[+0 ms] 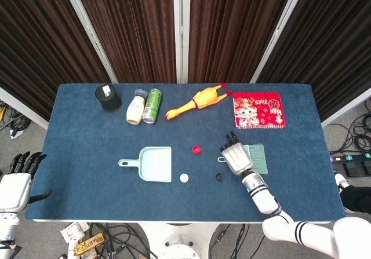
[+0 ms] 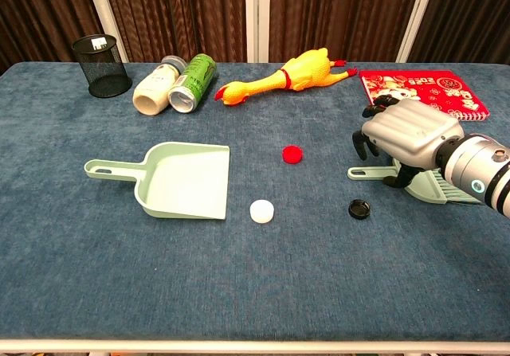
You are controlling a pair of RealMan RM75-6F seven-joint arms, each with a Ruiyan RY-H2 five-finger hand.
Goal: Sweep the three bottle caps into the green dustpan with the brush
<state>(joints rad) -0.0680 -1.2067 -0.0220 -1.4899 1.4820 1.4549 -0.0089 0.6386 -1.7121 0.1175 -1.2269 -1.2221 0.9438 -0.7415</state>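
The green dustpan (image 1: 155,165) (image 2: 185,181) lies left of centre, its mouth facing right. A red cap (image 1: 196,149) (image 2: 293,154), a white cap (image 1: 184,178) (image 2: 261,210) and a black cap (image 1: 219,177) (image 2: 359,208) lie between it and the green brush (image 1: 259,158) (image 2: 362,173). My right hand (image 1: 235,154) (image 2: 406,133) hovers over the brush's handle end with fingers spread and arched down, and the brush still lies flat on the table. My left hand (image 1: 14,186) hangs off the table's left front corner, fingers apart and empty.
Along the back stand a black mesh cup (image 1: 108,97) (image 2: 101,66), a white bottle (image 1: 135,107), a green can (image 1: 152,105), a rubber chicken (image 1: 197,102) (image 2: 279,77) and a red booklet (image 1: 258,110) (image 2: 422,95).
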